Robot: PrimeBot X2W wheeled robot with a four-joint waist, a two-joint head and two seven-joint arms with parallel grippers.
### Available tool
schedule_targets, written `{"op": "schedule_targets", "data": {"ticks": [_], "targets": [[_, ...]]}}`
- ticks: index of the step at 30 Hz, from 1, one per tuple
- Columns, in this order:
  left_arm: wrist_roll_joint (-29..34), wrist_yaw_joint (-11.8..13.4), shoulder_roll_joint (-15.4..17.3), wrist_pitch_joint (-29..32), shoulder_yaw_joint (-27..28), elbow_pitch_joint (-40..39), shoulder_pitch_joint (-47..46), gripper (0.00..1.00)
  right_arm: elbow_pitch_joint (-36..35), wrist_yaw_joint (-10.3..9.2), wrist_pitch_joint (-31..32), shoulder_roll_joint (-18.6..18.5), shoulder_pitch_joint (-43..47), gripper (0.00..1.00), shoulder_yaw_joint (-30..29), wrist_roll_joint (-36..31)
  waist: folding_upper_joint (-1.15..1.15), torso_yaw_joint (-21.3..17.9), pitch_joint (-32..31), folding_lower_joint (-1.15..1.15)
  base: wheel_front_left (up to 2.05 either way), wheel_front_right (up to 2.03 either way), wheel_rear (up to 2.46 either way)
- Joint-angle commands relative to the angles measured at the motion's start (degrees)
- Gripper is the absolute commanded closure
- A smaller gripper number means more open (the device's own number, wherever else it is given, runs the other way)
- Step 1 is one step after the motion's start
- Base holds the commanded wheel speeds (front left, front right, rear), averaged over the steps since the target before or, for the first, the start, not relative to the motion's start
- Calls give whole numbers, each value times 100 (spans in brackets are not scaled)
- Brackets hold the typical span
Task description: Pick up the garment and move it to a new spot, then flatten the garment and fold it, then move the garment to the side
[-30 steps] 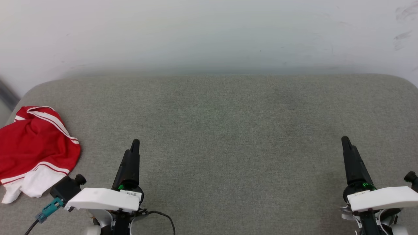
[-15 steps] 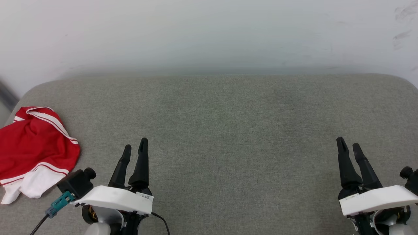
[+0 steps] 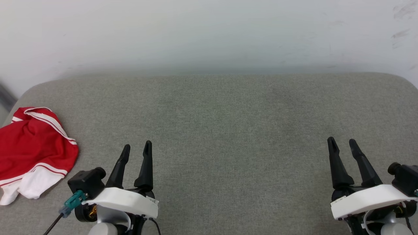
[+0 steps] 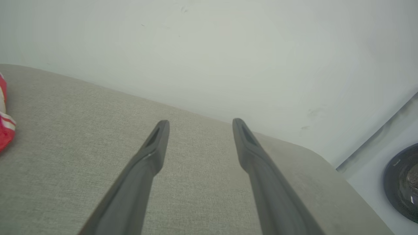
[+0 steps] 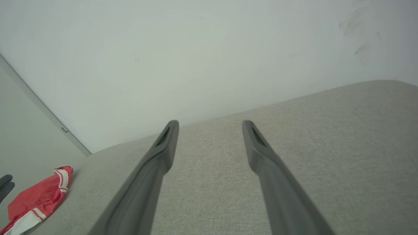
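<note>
The garment (image 3: 31, 151) is a crumpled red heap with a white panel and red-and-white stripe trim, lying at the far left edge of the grey cushioned surface (image 3: 222, 124). A strip of it shows at the left edge of the left wrist view (image 4: 5, 124), and it appears small at the lower left of the right wrist view (image 5: 39, 199). My left gripper (image 3: 137, 148) stands open to the right of the garment, apart from it, with nothing between its fingers (image 4: 153, 153). My right gripper (image 3: 341, 142) is open and empty at the lower right, its fingers (image 5: 163, 150) over bare cushion.
A pale wall (image 3: 209, 32) rises right behind the cushion's far edge. The cushion has rounded corners at the far left and far right. A dark round object (image 4: 403, 181) lies off the cushion at the right of the left wrist view.
Both wrists have rolled, so each gripper now shows two spread fingers instead of one edge-on. The left gripper has shifted slightly right, the right gripper slightly left. The garment lies as before.
</note>
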Motion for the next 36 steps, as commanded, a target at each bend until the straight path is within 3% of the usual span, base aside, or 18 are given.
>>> {"op": "schedule_targets", "data": {"ticks": [1,22,36], "targets": [[209,29,64,-63,-25,-16,-47,0,-88,2,-21,15,1,0,16,-176,0,1,1,0,0,0,0],[1519,389,224,-346,-265,132,-118,0,-178,1,94,19,47,0,-18,-1576,0,12,34,0,0,0,0],[2040,489,256,-498,-365,206,-115,0,-238,1,75,22,104,0,-102,-2057,0,21,48,0,0,0,0]]}}
